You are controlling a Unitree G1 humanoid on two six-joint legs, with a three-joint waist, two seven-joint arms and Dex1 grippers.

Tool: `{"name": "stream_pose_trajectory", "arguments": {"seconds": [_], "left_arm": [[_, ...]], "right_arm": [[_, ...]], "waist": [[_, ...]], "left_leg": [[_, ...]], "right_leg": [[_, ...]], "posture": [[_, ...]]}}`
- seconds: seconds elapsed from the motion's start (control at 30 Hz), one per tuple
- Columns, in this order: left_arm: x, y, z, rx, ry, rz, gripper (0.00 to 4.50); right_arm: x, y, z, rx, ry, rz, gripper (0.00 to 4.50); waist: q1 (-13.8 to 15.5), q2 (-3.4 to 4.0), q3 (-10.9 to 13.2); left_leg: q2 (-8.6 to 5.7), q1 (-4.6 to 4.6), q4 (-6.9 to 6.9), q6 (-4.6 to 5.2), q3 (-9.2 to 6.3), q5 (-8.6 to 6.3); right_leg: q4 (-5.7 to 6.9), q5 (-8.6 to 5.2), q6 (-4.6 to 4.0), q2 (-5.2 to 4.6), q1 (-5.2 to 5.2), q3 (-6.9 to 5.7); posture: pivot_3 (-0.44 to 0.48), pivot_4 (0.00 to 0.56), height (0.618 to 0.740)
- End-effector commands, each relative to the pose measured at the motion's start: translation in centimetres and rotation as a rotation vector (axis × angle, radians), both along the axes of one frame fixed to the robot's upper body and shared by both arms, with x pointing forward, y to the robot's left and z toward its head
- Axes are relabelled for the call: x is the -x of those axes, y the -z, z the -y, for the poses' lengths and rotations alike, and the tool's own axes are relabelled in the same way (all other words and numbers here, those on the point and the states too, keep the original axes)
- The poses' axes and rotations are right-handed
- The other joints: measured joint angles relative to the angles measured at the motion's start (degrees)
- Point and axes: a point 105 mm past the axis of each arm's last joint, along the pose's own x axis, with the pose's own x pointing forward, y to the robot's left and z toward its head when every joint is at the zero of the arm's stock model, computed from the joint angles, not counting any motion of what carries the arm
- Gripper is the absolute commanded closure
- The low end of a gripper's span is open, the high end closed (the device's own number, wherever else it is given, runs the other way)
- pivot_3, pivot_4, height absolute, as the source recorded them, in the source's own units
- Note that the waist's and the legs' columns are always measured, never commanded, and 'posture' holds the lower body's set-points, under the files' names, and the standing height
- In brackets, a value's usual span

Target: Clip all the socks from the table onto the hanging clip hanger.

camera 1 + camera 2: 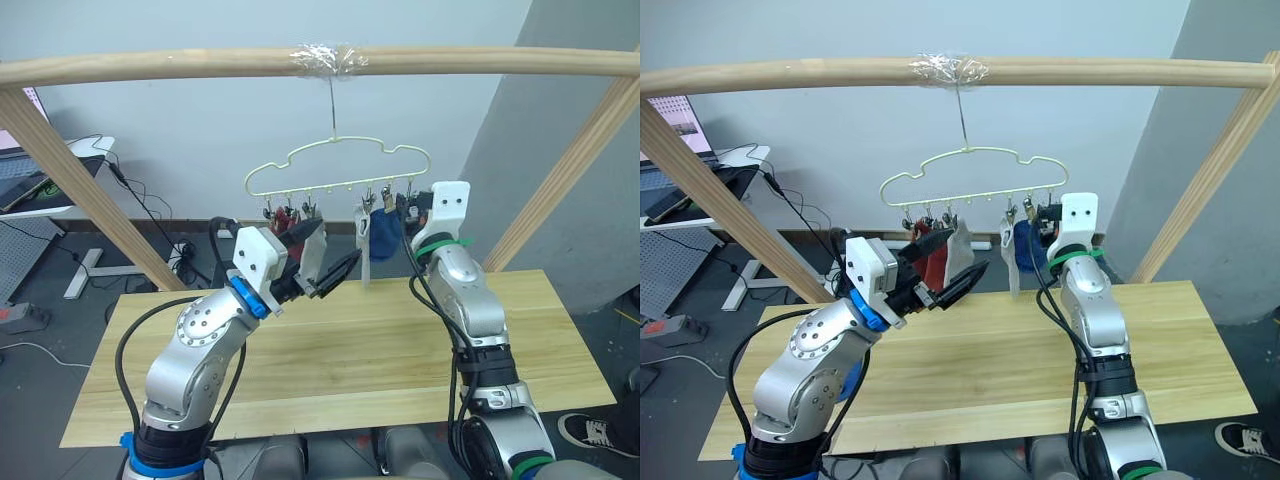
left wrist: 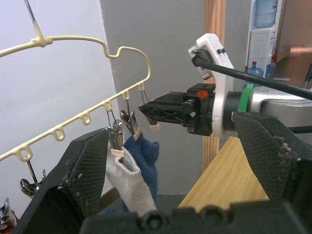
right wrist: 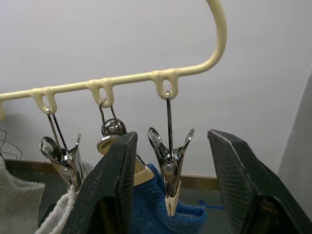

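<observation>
Raising right gripper (image 3: 170, 195), you had fingers spread around end clip (image 3: 169, 161) of clip hanger (image 1: 340, 165), frame centre; left gripper (image 1: 325, 262) spread, empty.

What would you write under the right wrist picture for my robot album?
Open right gripper framing an empty metal clip on the yellow clip hanger, blue sock behind.

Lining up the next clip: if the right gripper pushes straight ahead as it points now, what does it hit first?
Most likely the empty end clip, hanging between the open fingers of the right gripper. The blue sock sits just beyond it, though depth is hard to judge.
</observation>
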Motion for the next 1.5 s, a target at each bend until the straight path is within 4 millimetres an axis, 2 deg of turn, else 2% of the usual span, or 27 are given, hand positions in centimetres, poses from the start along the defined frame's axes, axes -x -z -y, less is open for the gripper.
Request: {"name": "stream_pose_trajectory", "arguments": {"seconds": [0.03,0.73,1.03,1.5], "left_arm": [[0.8,-1.5,0.6,0.011,0.026,0.062,0.0],[1.0,-1.8,0.9,0.011,0.02,0.066,0.0],[1.0,-1.7,0.8,0.005,0.012,0.065,0.0],[1.2,-1.6,1.0,0.011,0.016,0.06,0.0]], "right_arm": [[-0.4,-1.6,0.3,-0.02,0.024,0.055,2.11],[-2.3,-1.5,-0.8,-0.097,0.044,0.022,2.11],[-2.5,-1.5,-1.5,-0.106,0.021,0.02,2.11],[-2.5,-1.7,-1.4,-0.101,0.025,0.03,2.11]], "waist": [[0.0,0.0,0.0],[0.1,0.0,0.0],[0.1,0.0,0.0],[0.7,0.01,0.0]], "left_leg": [[0.0,0.0,0.0,0.0,0.0,0.0],[0.0,0.04,0.0,0.0,0.0,0.0],[0.0,0.04,0.01,0.01,0.0,0.0],[0.0,0.05,0.01,0.0,0.0,0.0]], "right_leg": [[0.01,0.0,0.0,0.0,0.0,0.0],[0.07,0.0,-0.01,0.0,0.0,0.01],[0.07,0.0,-0.02,0.0,0.0,0.0],[0.08,0.0,-0.02,0.0,0.0,0.01]], "posture": [[0.003,0.119,0.74],[0.017,0.122,0.74],[0.031,0.119,0.74],[0.03,0.113,0.74]]}}
